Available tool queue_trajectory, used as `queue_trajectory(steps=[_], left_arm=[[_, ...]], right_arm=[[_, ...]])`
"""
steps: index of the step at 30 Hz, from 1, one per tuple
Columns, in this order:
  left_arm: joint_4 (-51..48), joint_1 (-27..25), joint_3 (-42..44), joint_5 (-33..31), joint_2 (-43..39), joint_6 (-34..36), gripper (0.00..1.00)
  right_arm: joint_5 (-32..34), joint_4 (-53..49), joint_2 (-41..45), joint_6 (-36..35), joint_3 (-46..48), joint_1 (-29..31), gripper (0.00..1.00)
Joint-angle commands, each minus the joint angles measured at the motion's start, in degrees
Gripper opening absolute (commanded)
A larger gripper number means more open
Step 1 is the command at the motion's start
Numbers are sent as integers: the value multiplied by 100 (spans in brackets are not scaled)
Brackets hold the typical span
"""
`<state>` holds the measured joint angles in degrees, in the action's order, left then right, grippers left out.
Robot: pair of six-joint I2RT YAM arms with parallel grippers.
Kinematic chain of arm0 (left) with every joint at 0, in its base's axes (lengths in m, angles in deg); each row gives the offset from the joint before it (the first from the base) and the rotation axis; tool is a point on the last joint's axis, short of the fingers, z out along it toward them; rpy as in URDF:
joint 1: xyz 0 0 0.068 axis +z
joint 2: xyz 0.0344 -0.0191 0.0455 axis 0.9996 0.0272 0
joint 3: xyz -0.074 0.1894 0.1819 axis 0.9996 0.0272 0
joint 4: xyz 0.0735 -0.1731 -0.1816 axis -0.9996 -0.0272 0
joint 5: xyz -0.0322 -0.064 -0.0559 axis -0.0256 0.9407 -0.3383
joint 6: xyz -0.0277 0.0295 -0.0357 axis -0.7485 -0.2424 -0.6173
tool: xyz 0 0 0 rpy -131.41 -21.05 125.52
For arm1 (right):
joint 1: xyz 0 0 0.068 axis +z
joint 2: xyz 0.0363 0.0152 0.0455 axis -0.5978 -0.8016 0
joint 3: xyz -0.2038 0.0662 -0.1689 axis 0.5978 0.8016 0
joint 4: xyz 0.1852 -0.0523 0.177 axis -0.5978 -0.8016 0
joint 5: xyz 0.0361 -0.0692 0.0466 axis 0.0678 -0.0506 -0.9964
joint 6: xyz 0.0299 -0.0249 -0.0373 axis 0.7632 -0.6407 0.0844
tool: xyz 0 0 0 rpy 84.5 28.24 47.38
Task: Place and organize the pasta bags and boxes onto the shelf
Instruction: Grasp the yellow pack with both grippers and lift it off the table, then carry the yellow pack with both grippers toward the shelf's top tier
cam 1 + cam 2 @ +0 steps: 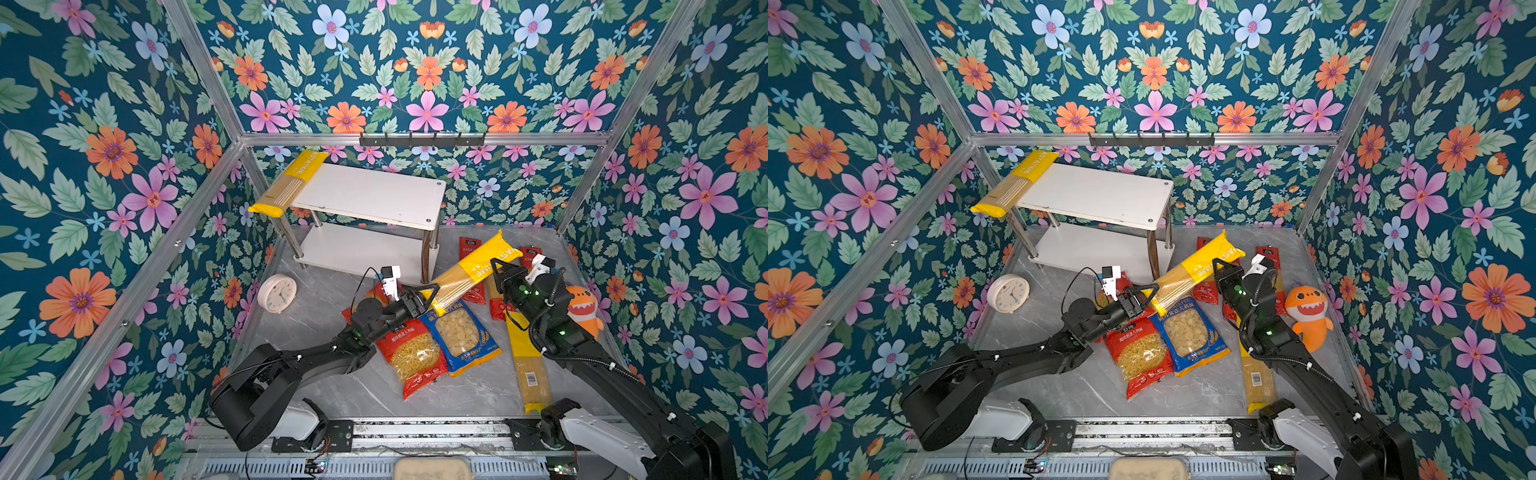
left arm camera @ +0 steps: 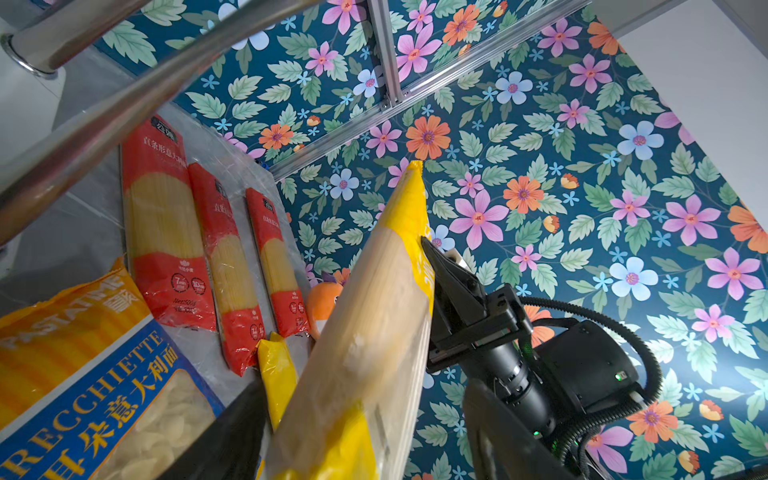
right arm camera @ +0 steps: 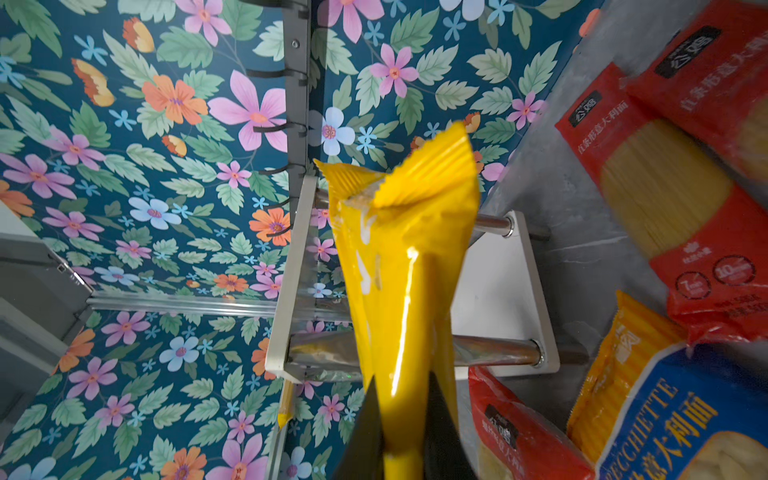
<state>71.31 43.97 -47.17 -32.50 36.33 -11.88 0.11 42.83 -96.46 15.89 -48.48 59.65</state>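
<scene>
One yellow pack [image 1: 286, 185] overhangs the shelf's [image 1: 374, 195] left edge and could tip if nudged, while the left gripper's [image 1: 426, 293] jaws straddle the low end of the raised spaghetti pack [image 1: 469, 270] above the bench, pinching or not I cannot tell, and the right gripper's [image 1: 496, 266] jaws clamp near its top, so mismatched pulls could snap strands.

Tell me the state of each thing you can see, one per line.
lifted yellow pack: tilted in the air
right gripper: shut on it
left gripper: at its lower end, grip unclear
shelved yellow pack: overhanging shelf top board
red spaghetti packs: flat on table
orecchiette bag: flat on table
clock: upright
</scene>
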Motion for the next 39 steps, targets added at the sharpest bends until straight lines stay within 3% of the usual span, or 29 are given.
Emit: queue_trajectory(steps=[1,7,12,14,18,21,27,31,34,39], left_arm=[[282,1,-60,79,-7,6,75],[472,0,-232,167,240,-52,69],[546,10,-255,146,228,-97,50],[545,9,-242,125,200,-97,40],[539,28,-241,159,88,-130,24],[478,64,-283,185,-35,-217,19],[326,70,-389,177,-292,-235,9],[344,75,-441,249,-361,-247,2],[317,73,-456,358,-376,-238,0],[29,78,-543,423,-577,-73,0]], right_arm=[[452,611,-24,732,-114,78,0],[590,858,-239,1020,-142,390,0],[310,848,-247,962,-190,444,0],[187,906,-212,785,-146,444,7],[-136,1054,-195,45,-38,447,32],[-357,1350,-176,-620,257,416,44],[-1056,1611,-247,-866,713,225,56],[-1260,1827,-325,-835,812,171,56],[-1316,2032,-325,-850,800,141,40],[-1350,2142,-326,-872,726,145,31]])
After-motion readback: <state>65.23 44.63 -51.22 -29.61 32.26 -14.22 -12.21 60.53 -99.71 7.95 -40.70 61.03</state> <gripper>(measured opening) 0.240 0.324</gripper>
